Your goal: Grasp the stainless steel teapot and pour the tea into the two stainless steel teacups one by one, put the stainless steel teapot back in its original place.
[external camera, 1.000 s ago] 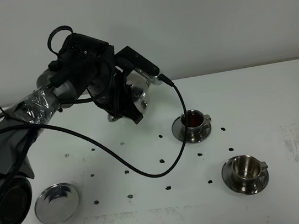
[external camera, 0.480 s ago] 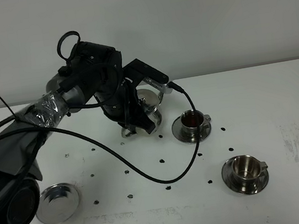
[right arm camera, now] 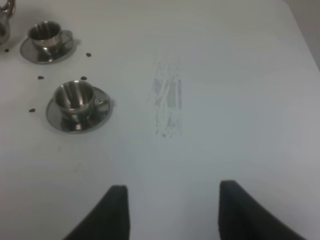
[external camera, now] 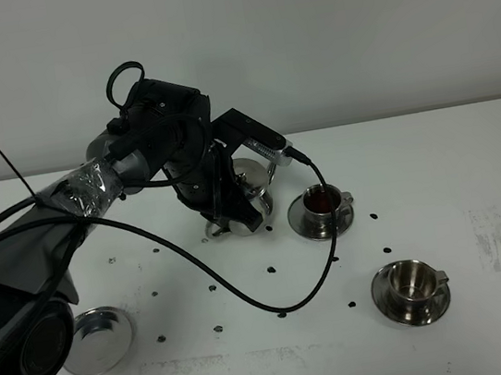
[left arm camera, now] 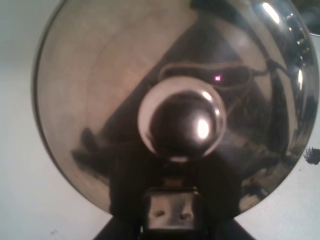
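On your white table [external camera: 471,166], the left gripper [external camera: 233,207] is clenched on the stainless steel teapot [external camera: 251,178]. It holds the pot low, just left of the far teacup [external camera: 324,214] and well apart from the bare saucer [external camera: 99,337] at the near left. Your right gripper [right arm camera: 172,210] hangs released over bare tabletop, and while the far teacup holds reddish-brown tea [external camera: 325,197], the near teacup [external camera: 411,282] shows only steel inside.
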Motion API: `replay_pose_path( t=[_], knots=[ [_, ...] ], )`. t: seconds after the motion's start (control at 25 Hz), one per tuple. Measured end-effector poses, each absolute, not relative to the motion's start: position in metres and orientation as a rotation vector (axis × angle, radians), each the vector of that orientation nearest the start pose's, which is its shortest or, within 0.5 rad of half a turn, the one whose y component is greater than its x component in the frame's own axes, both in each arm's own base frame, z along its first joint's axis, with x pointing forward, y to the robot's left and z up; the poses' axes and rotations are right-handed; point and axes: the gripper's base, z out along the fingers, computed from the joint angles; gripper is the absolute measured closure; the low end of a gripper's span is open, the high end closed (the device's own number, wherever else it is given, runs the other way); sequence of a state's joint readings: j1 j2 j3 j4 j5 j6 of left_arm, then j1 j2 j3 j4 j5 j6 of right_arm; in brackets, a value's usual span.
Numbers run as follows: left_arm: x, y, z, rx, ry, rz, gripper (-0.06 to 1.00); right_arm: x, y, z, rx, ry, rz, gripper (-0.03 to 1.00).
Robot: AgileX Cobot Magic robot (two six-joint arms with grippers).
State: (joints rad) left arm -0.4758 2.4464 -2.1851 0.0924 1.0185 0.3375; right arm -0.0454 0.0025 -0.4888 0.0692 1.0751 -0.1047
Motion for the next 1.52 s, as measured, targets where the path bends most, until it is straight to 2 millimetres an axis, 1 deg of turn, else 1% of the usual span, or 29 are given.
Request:
replay_pose_path(
  t=[0.24, 0.52, 0.6, 0.72, 0.88, 1.0, 1.12, 1.24, 1.36, 1.52],
  knots=[
    [0.471, -0.235, 0.161, 1.140, 2.526, 0.087, 0.69, -0.004, 0.006, 0.273, -0.065, 2.069, -0.009, 0.54],
    [0.471, -0.235, 0.161, 1.143, 2.526, 0.094, 0.69, -0.004, 0.006, 0.273, -0.065, 2.069, -0.009, 0.54],
    [0.471, -0.234, 0.166, 1.154, 2.513, 0.107, 0.69, -0.004, 0.006, 0.273, -0.065, 2.069, -0.009, 0.54],
    [0.471, -0.231, 0.186, 1.176, 2.457, 0.155, 0.69, -0.004, 0.006, 0.273, -0.065, 2.069, -0.009, 0.54],
    [0.467, -0.227, 0.224, 1.261, 2.323, 0.214, 0.69, -0.004, 0.006, 0.273, -0.065, 2.069, -0.009, 0.54],
    [0.464, -0.227, 0.241, 1.384, 2.210, 0.258, 0.69, -0.004, 0.006, 0.273, -0.065, 2.069, -0.009, 0.54],
    [0.460, -0.233, 0.248, 1.522, 2.095, 0.299, 0.69, -0.004, 0.006, 0.273, -0.065, 2.069, -0.009, 0.54],
    [0.457, -0.242, 0.250, 1.683, 1.960, 0.344, 0.69, -0.004, 0.006, 0.273, -0.065, 2.069, -0.009, 0.54],
    [0.454, -0.253, 0.252, 1.839, 1.776, 0.379, 0.69, -0.004, 0.006, 0.273, -0.065, 2.069, -0.009, 0.54],
    [0.450, -0.269, 0.255, 1.974, 1.541, 0.412, 0.69, -0.004, 0.006, 0.273, -0.065, 2.069, -0.009, 0.54]
  ],
)
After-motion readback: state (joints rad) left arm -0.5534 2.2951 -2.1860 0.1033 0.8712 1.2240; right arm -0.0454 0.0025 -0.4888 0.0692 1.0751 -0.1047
